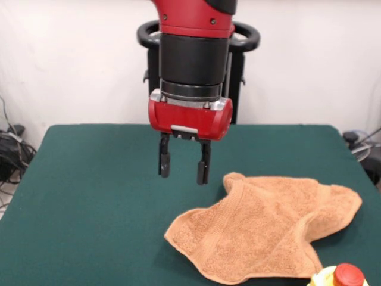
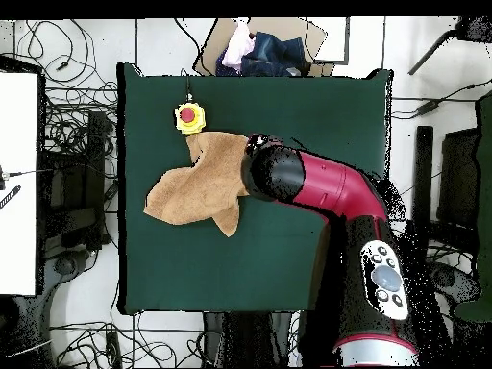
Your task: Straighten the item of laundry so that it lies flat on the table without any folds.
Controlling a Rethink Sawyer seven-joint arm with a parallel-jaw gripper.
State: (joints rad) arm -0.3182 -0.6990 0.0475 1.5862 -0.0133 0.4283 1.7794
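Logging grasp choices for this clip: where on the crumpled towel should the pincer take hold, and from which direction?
Probably the raised corner of the towel nearest the open pincer, taken from straight above. In the front view that corner peaks up off the table and points toward the fingers, so it offers a free edge to pinch. The broad middle lies flatter and gives less to grab.
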